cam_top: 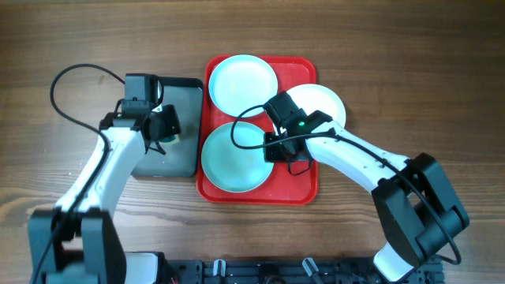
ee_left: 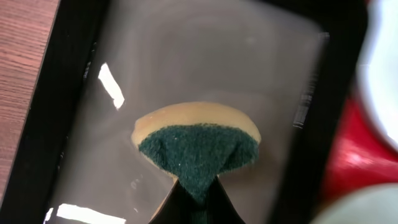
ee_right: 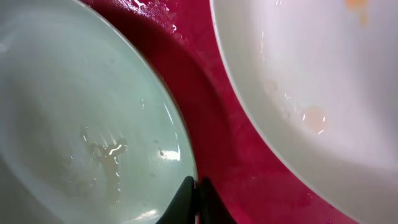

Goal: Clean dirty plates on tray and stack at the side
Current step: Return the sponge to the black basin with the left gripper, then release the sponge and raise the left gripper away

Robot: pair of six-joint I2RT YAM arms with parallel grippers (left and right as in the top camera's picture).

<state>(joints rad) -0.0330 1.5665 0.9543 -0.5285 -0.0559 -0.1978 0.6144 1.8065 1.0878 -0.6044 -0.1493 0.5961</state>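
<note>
Overhead: three plates (cam_top: 241, 79) sit on the tray (cam_top: 304, 189), none stacked yet.

Left wrist: left gripper (ee_left: 198, 194) is clamped on the sponge (ee_left: 199, 149) over the pan (ee_left: 186, 62).

Right wrist: right gripper (ee_right: 194, 199) is closed at the near blue plate (ee_right: 74, 124) rim; I cannot confirm a pinch.

Scrubbing step: I judge the sponge must next be let go in the pan.

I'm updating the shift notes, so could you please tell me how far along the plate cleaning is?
Done: nothing; white plate, nearer pale blue plate and farther pale blue plate all lie unstacked on the red tray, the white one smeared orange. In hand: left gripper pinches the sponge over the dark pan; right gripper is shut at the nearer blue plate's rim. Remaining: wiping and stacking all three.
</note>
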